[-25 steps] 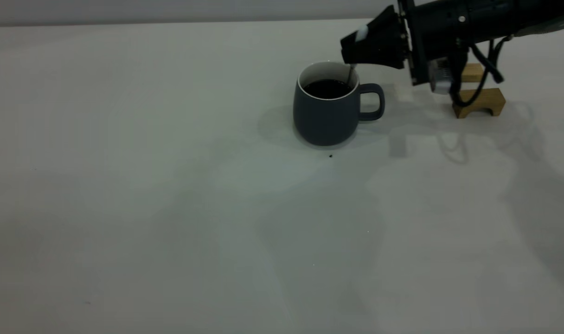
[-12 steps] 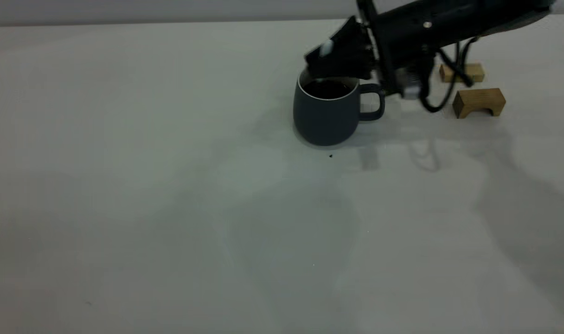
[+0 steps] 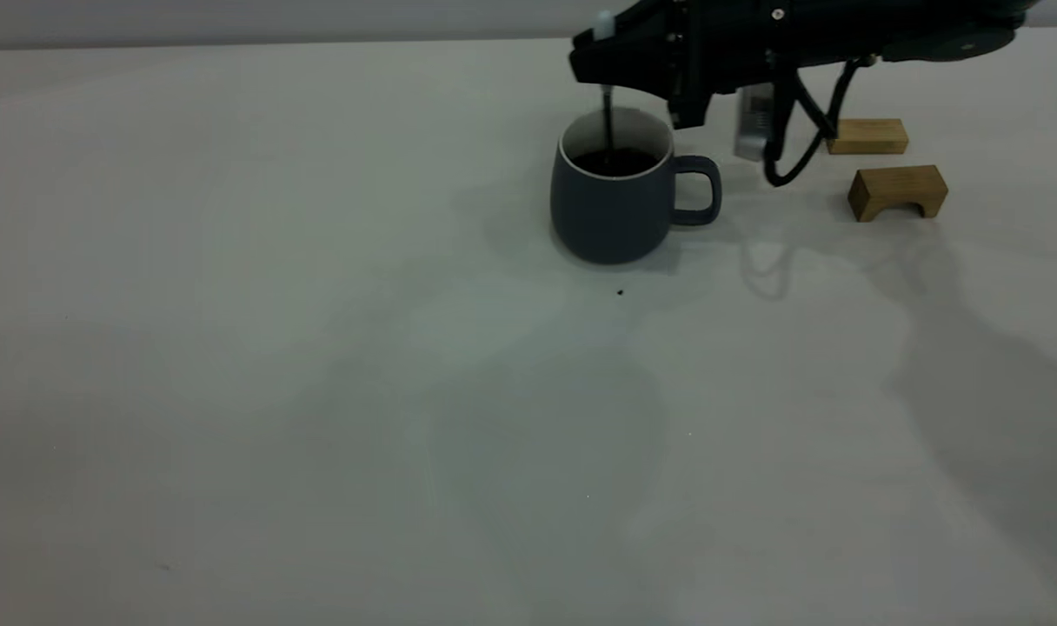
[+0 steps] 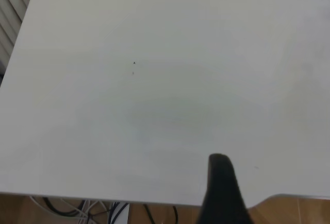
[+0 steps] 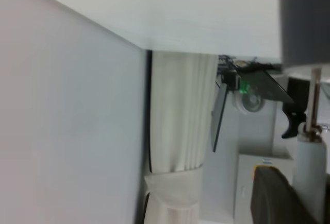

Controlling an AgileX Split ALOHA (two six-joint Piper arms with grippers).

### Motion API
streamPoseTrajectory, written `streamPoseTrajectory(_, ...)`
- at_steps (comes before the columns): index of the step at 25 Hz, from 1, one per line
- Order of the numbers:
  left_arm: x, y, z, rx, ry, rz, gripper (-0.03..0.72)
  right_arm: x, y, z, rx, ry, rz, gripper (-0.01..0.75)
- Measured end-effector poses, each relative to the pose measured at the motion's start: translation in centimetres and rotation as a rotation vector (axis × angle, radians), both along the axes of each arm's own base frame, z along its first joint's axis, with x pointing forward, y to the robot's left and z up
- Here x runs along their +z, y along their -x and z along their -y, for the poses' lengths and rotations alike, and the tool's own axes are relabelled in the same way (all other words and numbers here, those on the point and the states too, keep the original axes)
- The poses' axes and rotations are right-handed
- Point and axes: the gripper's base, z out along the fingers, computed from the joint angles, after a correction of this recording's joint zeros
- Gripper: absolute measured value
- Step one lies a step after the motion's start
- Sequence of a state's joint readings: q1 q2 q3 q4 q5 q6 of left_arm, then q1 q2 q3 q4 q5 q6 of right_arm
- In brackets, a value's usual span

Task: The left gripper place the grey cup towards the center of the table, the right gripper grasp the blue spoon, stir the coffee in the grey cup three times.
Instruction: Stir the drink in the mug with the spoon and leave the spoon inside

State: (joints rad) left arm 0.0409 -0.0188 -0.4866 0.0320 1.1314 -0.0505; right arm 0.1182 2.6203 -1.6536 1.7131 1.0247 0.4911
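While held level above the grey cup:
right gripper: pinching the blue spoon upright
spoon tip: in the coffee
left gripper: empty; whether open or closed cannot be told

A: Grey cup?
B: Matt slate outside, looks ceramic, smooth white inside. Coffee dark, slight sheen.
A: Table?
B: Off-white, matt, smooth.
A: Blue spoon?
B: Thin metal stem, pale plastic-looking handle.
A: Right gripper?
B: Black matt plastic, silver metal cylinder behind. Wooden blocks bare, unvarnished.

One grey cup, one blue spoon, two wooden blocks
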Motion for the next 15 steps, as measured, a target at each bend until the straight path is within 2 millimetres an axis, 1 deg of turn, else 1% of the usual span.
streamPoseTrajectory(4,0.0,0.0,0.0,0.000,0.000,0.000,0.585,0.0,0.4,2.0,0.075,0.001,0.011,0.099)
streamPoseTrajectory(6,0.0,0.0,0.0,0.000,0.000,0.000,0.585,0.0,0.7,2.6,0.119,0.009,0.012,0.099)
streamPoseTrajectory(10,0.0,0.0,0.0,0.000,0.000,0.000,0.585,-0.4,1.4,2.9,0.205,0.056,0.012,0.098)
streamPoseTrajectory(15,0.0,0.0,0.0,0.000,0.000,0.000,0.585,-0.5,2.0,3.0,0.299,0.106,0.027,0.098)
